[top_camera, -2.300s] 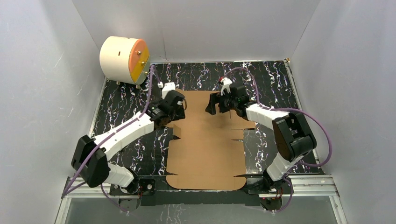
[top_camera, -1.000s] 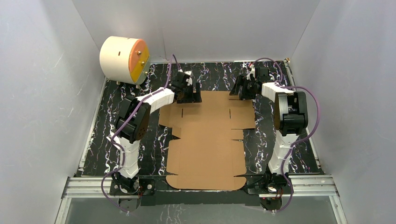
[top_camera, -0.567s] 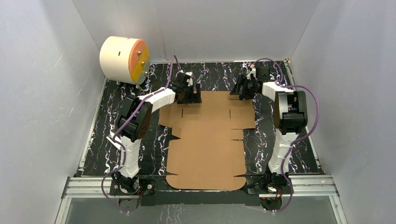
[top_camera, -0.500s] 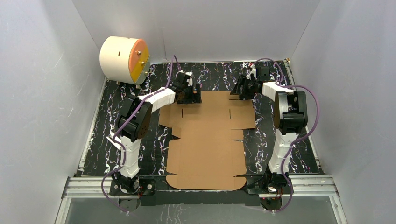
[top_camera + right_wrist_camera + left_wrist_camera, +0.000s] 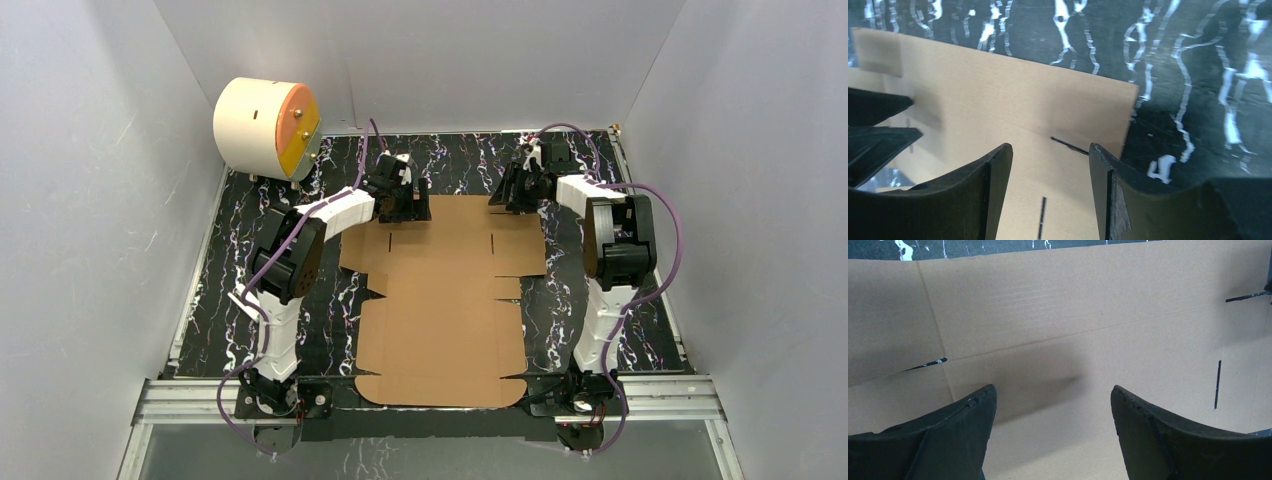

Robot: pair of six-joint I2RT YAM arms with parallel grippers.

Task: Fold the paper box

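Matt brown paper box (image 5: pixel 440 300) on a marbled table top (image 5: pixel 250 240)
The box is plain corrugated cardboard, faintly ribbed. The table top looks smooth, black with white veins. At ten o'clock the cylinder (image 5: pixel 255 125) is matt cream with an orange face. The fingers (image 5: pixel 948 440) of the left gripper (image 5: pixel 1053 388) look like matt black plastic with slightly rough edges.

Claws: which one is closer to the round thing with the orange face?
The left claw, at the paper box's far-left corner, on the cylinder's side. The right claw is at the far-right corner.

No text, label or number is legible, the paper box (image 5: pixel 440 300) included
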